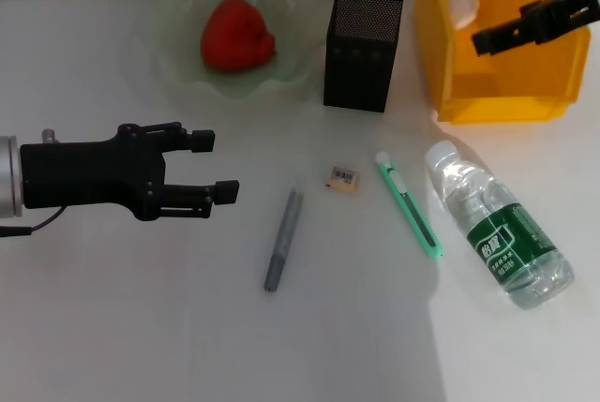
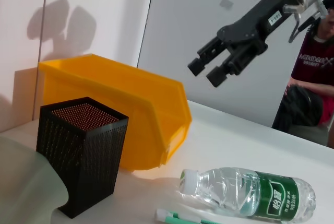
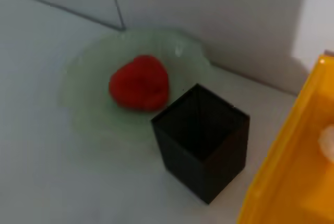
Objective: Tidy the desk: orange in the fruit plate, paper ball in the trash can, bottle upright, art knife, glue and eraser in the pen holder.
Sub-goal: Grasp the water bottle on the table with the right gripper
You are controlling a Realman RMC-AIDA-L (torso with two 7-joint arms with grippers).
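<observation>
With the orange (image 1: 237,35) in the fruit plate (image 1: 178,8) and paper in the trash can (image 1: 525,93), both the left gripper (image 1: 214,166) and the right gripper (image 1: 497,38) hung open and empty; the lying bottle (image 1: 499,225) probably needed righting next

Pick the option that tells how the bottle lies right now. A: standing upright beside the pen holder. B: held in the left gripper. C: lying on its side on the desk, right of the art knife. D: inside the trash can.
C: the bottle lies flat on the desk, cap toward the trash can, with the art knife to its left.
</observation>
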